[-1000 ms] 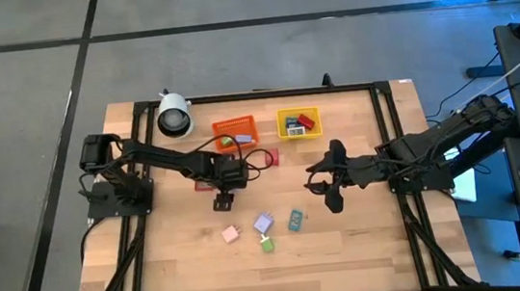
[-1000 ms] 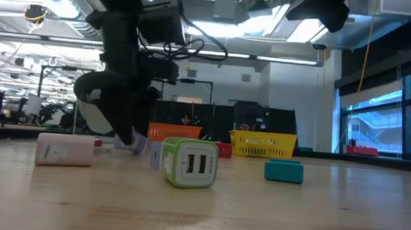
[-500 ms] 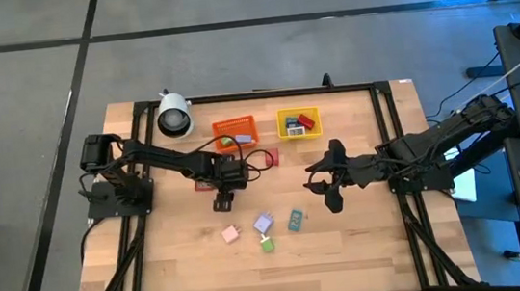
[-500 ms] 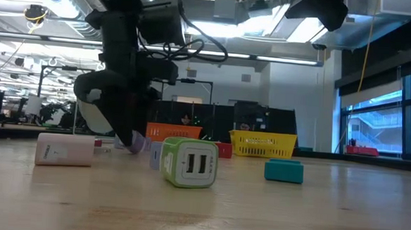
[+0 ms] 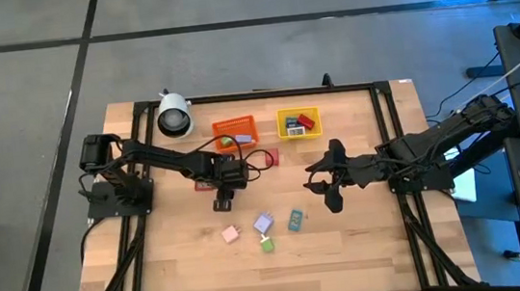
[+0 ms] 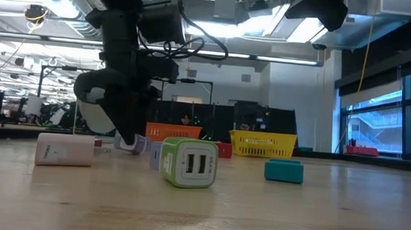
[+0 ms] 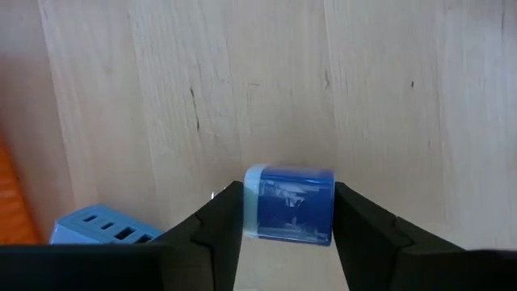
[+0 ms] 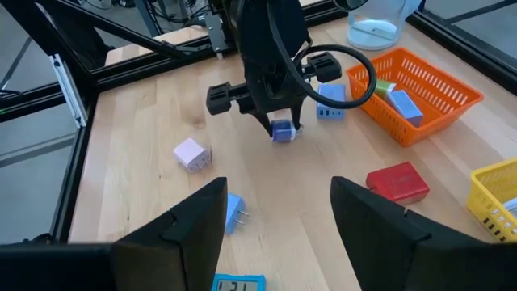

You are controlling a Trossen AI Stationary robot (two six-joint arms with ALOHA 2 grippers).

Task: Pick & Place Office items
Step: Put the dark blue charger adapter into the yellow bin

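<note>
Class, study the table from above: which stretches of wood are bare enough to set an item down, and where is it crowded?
Bare: the front strip of the table below the green block, and the front left corner. Crowded: the middle, around the pink block, teal block and both hands, and the back by the orange bin and yellow bin.

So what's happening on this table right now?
The left gripper is down on the wooden table, its fingers on either side of a small blue block and touching it. The right gripper hangs open above the table, holding nothing. Other blocks lie loose nearby; a few sit in the orange bin and yellow bin.
</note>
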